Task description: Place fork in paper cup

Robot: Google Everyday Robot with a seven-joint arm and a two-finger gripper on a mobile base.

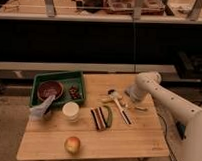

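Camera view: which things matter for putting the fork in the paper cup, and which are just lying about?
Job: fork; paper cup; end effector, over the table, right side, near the fork.
Lying about: apple; reddish-brown bowl; green tray; white-handled utensil.

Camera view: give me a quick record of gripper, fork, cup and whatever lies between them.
gripper: gripper low over the wooden table, right side, beside the long white-handled utensil with a dark head
fork: thin silvery metal fork lying flat on the table, right of that utensil
cup: round white paper cup upright, beside the green tray
between: dark bars, green pod-like item
fork in cup: no
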